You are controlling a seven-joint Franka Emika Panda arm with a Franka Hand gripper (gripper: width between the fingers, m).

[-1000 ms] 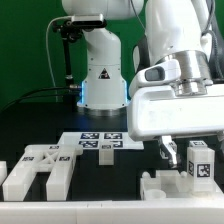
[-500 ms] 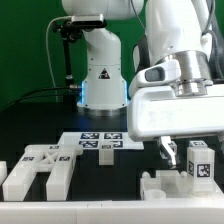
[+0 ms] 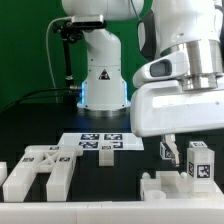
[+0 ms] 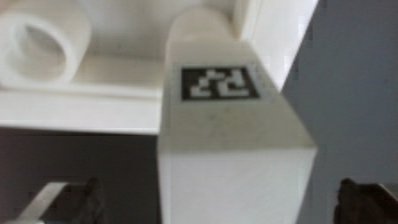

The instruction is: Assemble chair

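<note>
Chair post (image 4: pixel 228 130) between spread gripper (image 4: pixel 217 203) jaws

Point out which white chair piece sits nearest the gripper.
The upright tagged post at the exterior view's right. The wrist view shows it between the open gripper's fingers, while the slotted blocks lie far off at the exterior view's left.

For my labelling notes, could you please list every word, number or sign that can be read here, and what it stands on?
Words, brands, numbers: none readable in either view.
Square black-and-white tags, patterns not text: on the marker board, the upright post, the slotted piece, and the white piece in the wrist view.
Small triangular sign on the arm's base: too small to read.
</note>
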